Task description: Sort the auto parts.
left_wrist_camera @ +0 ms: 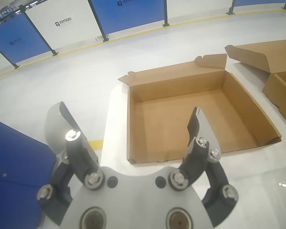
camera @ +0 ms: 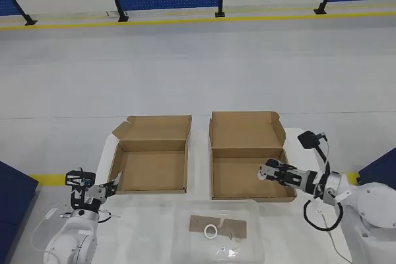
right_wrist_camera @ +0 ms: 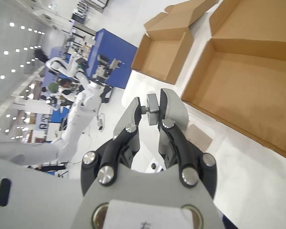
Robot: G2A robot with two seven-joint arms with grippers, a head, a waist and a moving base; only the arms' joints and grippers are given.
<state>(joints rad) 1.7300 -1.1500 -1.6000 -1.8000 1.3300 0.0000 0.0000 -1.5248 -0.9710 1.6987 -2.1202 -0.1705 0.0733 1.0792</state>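
Two open cardboard boxes stand side by side on the white table: the left box [camera: 152,168] and the right box [camera: 244,171]. My right gripper [right_wrist_camera: 150,109] is shut on a small grey metal part [right_wrist_camera: 153,111] with a short stud, and in the top view the right gripper [camera: 264,171] hangs over the right box's near right side. My left gripper [left_wrist_camera: 131,120] is open with nothing between its fingers, and in the top view the left gripper [camera: 109,185] sits just off the left box's near left corner. A white ring [camera: 211,230] and small clear parts [camera: 228,252] lie in a transparent tray [camera: 251,208].
A brown cardboard sheet [camera: 218,226] lies in the transparent tray at the table's near edge. Both boxes have their lids folded back toward the far side. Blue panels [camera: 6,204] stand off the table's left side and another one off its right side.
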